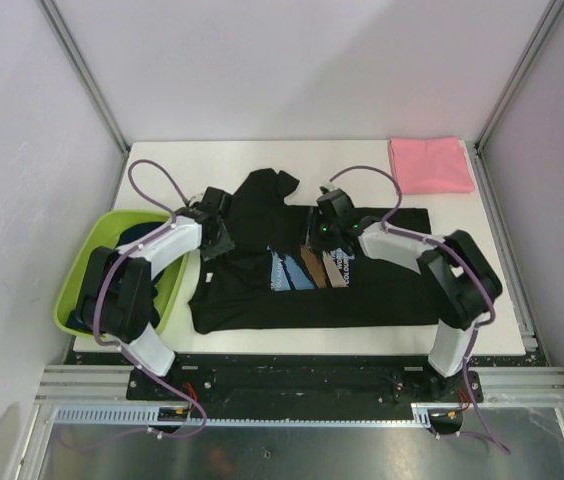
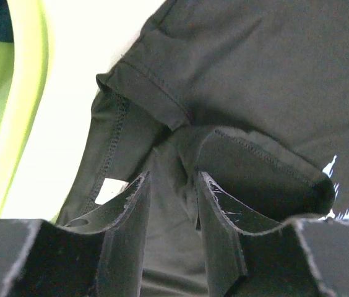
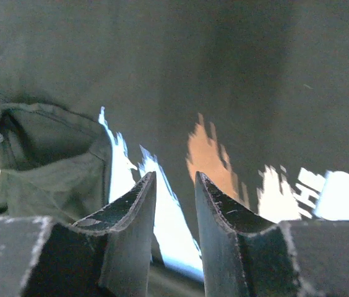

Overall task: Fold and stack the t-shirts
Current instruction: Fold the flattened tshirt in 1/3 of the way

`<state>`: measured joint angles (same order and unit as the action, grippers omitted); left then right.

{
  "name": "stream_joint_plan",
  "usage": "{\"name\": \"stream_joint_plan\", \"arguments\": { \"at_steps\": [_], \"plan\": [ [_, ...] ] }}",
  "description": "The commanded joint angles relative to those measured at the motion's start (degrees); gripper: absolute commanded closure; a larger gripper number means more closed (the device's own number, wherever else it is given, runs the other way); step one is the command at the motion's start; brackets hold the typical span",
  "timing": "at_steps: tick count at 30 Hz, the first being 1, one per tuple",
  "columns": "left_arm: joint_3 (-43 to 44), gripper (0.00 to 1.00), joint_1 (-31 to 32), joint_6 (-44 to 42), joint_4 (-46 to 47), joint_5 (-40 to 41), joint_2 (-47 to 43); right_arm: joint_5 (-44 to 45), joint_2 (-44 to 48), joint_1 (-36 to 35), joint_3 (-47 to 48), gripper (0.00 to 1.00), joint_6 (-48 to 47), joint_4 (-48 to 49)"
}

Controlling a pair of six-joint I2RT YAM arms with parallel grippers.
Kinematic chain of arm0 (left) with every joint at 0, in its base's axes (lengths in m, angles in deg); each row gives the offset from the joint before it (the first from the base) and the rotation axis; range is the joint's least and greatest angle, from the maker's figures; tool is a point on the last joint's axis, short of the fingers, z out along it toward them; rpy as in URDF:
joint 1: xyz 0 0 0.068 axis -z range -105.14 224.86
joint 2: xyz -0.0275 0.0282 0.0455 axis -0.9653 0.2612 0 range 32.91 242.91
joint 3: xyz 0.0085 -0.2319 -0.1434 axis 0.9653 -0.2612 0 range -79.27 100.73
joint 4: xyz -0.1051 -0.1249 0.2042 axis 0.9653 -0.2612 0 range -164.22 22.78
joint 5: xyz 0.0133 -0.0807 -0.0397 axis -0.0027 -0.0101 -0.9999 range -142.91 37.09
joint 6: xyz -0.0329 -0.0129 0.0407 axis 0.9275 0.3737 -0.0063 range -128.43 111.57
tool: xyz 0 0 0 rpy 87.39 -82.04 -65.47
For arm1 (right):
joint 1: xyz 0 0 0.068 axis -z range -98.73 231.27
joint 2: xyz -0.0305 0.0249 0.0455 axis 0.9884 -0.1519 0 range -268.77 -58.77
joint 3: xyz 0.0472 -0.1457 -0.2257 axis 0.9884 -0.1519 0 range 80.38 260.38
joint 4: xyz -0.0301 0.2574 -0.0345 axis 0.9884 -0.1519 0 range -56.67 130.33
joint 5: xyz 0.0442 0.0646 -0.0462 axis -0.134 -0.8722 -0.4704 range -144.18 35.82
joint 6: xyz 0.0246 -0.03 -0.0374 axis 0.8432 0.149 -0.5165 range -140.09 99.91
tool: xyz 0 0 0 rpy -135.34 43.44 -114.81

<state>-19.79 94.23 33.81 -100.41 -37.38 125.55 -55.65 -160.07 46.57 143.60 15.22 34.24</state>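
A black t-shirt (image 1: pixel 262 300) with a blue, brown and white print (image 1: pixel 307 268) lies spread on the white table. My left gripper (image 1: pixel 218 238) is at its left sleeve. In the left wrist view the gripper (image 2: pixel 171 179) is closing over a gathered ridge of black cloth (image 2: pixel 255 74). My right gripper (image 1: pixel 322 236) is at the print's upper edge. In the right wrist view the gripper (image 3: pixel 174 179) is partly open over the printed cloth (image 3: pixel 125 167). A folded pink t-shirt (image 1: pixel 430 165) lies at the back right. Dark navy shirts (image 1: pixel 132 235) sit in the basin.
A lime-green plastic basin (image 1: pixel 82 270) stands at the left table edge, beside the left arm, and its rim shows in the left wrist view (image 2: pixel 29 93). Metal frame posts and white walls close in the table on the sides and back.
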Motion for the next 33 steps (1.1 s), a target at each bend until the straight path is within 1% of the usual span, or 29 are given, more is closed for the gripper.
{"name": "stream_joint_plan", "arguments": {
  "at_steps": [1,6,13,15,18,22,33],
  "plan": [
    [4.67,0.60,-1.21,1.45,0.39,2.96,2.65,-1.02,-5.73,-2.42,6.71,0.63,-0.85,4.47],
    [7.40,0.69,-1.43,1.19,0.33,1.99,6.12,-1.29,-10.69,-4.62,12.44,0.62,-0.79,3.44],
    [10.31,0.94,-1.47,1.57,0.38,0.42,8.85,-1.06,-13.61,-6.58,16.60,0.61,-1.15,1.78],
    [11.36,0.98,-1.54,1.91,0.33,0.21,9.48,-0.90,-14.00,-7.00,17.09,0.60,-1.24,1.32],
    [13.16,1.00,-1.67,2.37,0.32,0.05,10.51,-0.89,-14.61,-7.43,17.53,0.60,-1.27,0.99],
    [14.83,1.00,-1.66,2.72,0.30,-0.02,11.86,-1.20,-15.74,-8.21,18.43,0.57,-1.63,0.67],
    [15.13,1.00,-1.88,3.10,0.26,0.35,13.39,-0.58,-18.28,-11.05,21.94,0.54,-2.55,-1.27]
  ]
}}
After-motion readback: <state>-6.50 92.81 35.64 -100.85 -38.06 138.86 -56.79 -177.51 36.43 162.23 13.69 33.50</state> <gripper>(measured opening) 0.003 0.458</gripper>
